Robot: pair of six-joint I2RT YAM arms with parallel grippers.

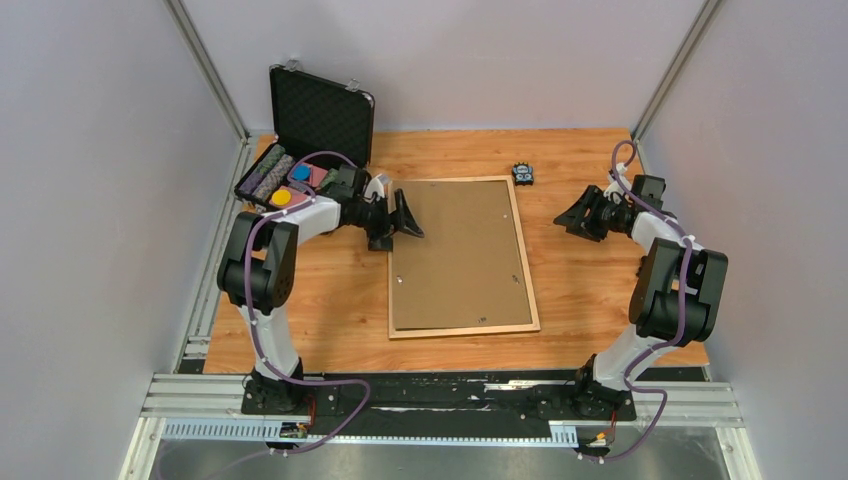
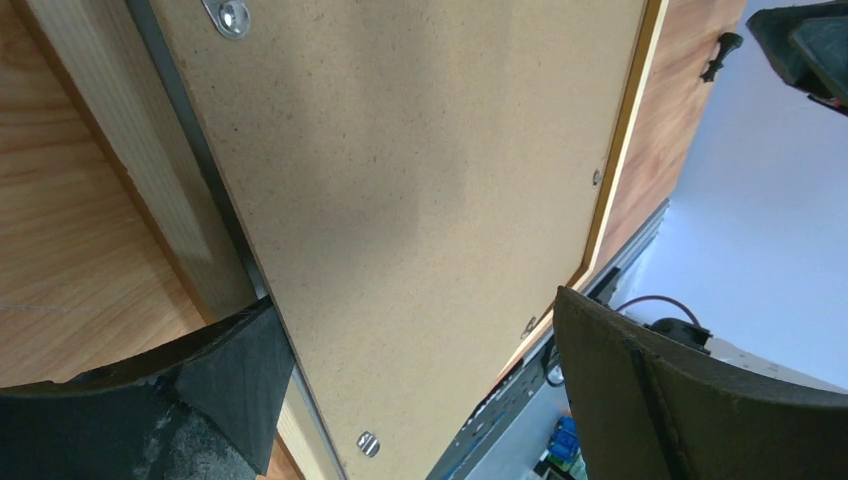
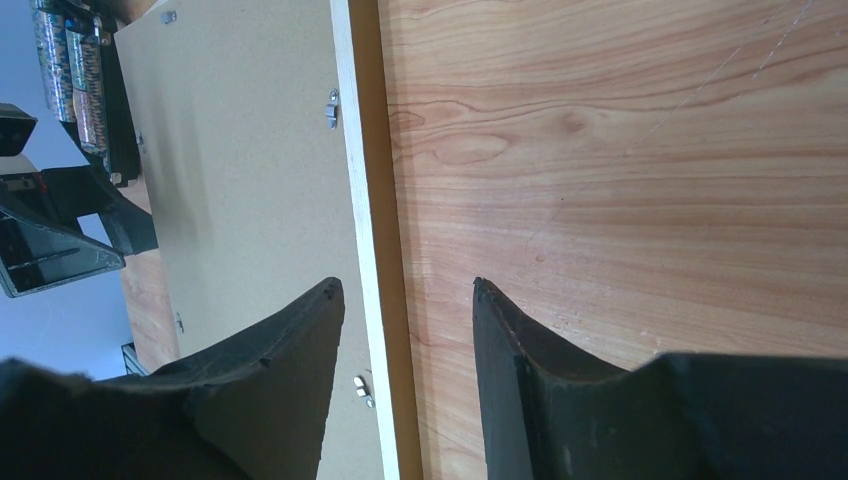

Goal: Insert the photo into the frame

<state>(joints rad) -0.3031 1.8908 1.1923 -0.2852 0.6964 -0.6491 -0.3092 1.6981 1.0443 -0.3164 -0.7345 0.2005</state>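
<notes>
The frame (image 1: 463,328) lies back-up in the middle of the table, its thin light-wood moulding (image 2: 150,170) around a brown backing board (image 1: 460,250). The photo is hidden. My left gripper (image 1: 400,222) stands open at the frame's far left edge. In the left wrist view one fingertip (image 2: 250,350) sits at the seam between moulding and board (image 2: 420,200), the other hangs over the board. My right gripper (image 1: 570,218) hovers open to the right of the frame, holding nothing. In the right wrist view the frame's right moulding (image 3: 355,200) runs between its fingers (image 3: 407,285).
An open black foam-lined case (image 1: 320,115) stands at the far left, with coloured pieces (image 1: 285,180) in its tray. A small black object (image 1: 522,173) lies beyond the frame's far right corner. Small metal tabs (image 2: 368,442) line the board's edges. Grey walls close in both sides.
</notes>
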